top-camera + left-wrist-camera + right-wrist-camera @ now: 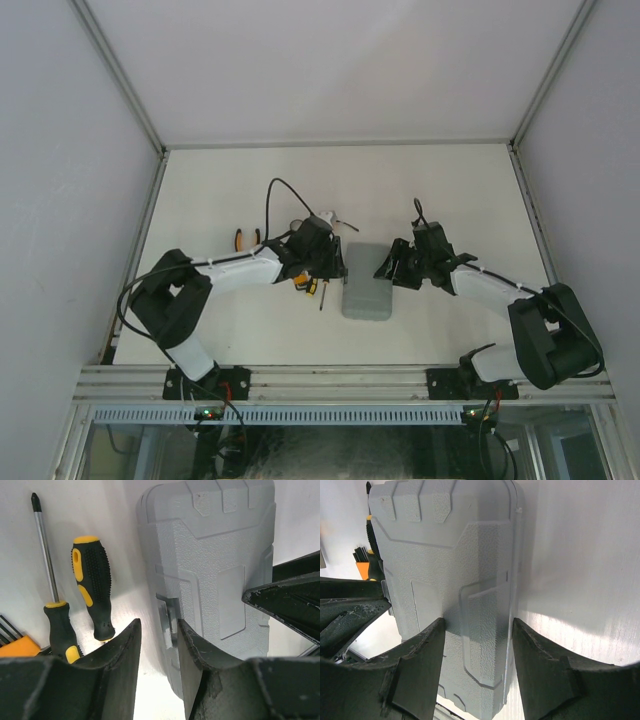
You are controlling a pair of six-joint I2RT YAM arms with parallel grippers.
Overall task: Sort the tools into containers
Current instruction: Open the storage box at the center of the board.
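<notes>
At table centre the grey tool case [367, 297] lies shut, screwdrivers [92, 585] loose beside it. Step: opening it. Left gripper [159, 626] jaws parted astride the side latch [165, 611], not clamped. Right gripper [477, 626] spread over the opposite edge, holding it. Next: pinch and pry the latch while right steadies.

The tool case [367, 296] lies closed near the middle of the table [450, 190], between the two grippers. The left gripper [157, 640] sits at its left edge, one finger on either side of the latch [166, 620] there; the right gripper [479, 630] straddles its right edge, one finger over the case, the other over the table. Just left of the case two screwdrivers [92, 587] lie side by side, with the hex-key set [17, 646] left of them. The pliers [246, 239] lie well to the left, behind the left arm [240, 268]
</notes>
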